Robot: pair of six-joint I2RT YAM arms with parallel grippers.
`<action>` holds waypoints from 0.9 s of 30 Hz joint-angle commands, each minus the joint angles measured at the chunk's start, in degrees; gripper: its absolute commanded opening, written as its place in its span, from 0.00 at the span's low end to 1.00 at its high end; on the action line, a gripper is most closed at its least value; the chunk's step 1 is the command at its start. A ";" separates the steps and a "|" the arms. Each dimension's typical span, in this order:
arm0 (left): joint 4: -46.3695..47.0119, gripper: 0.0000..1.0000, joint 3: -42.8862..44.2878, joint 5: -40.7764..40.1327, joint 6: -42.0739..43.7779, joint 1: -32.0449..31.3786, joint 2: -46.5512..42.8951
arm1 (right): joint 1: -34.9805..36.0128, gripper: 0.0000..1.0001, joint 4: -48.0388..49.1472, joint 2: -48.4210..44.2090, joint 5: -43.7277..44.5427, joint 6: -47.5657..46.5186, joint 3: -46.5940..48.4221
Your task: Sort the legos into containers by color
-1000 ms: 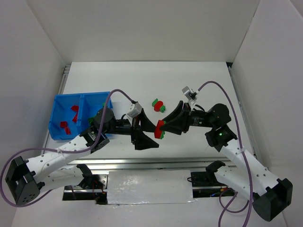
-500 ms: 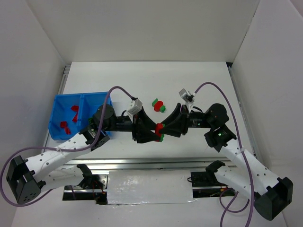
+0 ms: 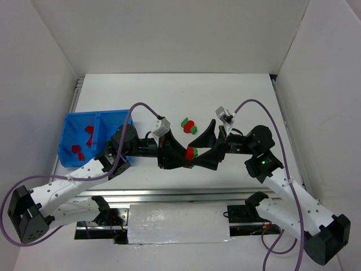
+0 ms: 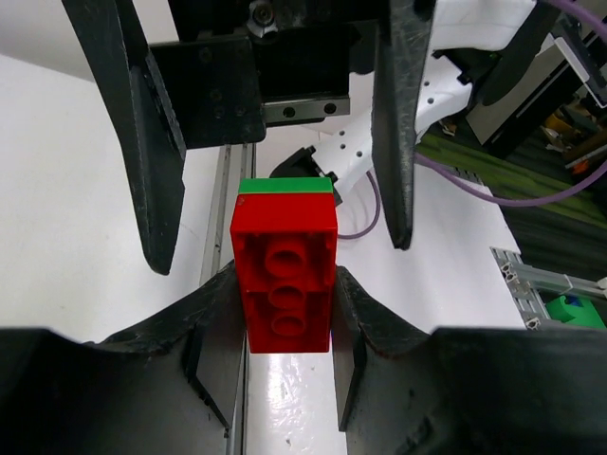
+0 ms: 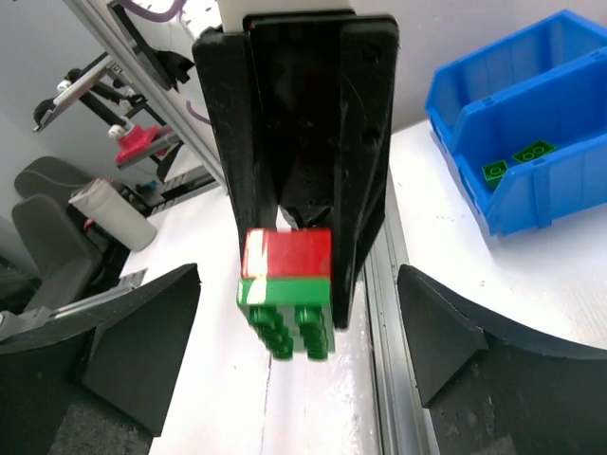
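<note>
Quick update from my end: the handover just went through. A second ago the right gripper [image 5: 296, 275] had the joined red-and-green plastic lego brick [image 4: 285, 256] and the left one was gaping. Now it's flipped. The left gripper [image 3: 183, 158] is pinching the red half, and the right gripper's jaws are spread wide, standing clear on either side of the brick in both wrist views.

The brick is up in the air over the middle of the white table [image 3: 242, 101], between the two wrists, with the green half poking out toward the right arm.

For the sort, I reckon this isn't a win yet. The two colours are still stuck together, so the piece can't go in either side of the blue rectangular plastic bin [image 3: 67, 121], which sits at about 9 o'clock on the table. My guess is the right gripper needs to re-grab the green half so the two can be pulled apart.

The bin already has a few small red bricks [image 3: 89, 131] in its 9 o'clock compartment. The right wrist camera shows a couple of flat green bricks [image 5: 534, 152] in there too, probably in the other compartment, though the left arm hides it from above.

Another loose red-and-green lego cluster [image 3: 189, 125] is waiting on the table at 12 o'clock of the held brick.
</note>
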 commanded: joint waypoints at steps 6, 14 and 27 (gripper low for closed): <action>6.32 0.00 -0.27 0.48 1.93 -0.35 -5.49 | 0.41 0.83 1.52 -3.65 2.27 -1.10 -1.43; 6.50 0.00 -0.27 0.74 1.66 -0.35 -5.14 | 0.41 0.72 10.12 -3.39 0.70 3.90 -3.10; 6.23 0.00 0.08 -0.93 1.66 -0.35 -3.38 | 0.68 0.70 16.55 -2.60 2.01 8.39 -4.50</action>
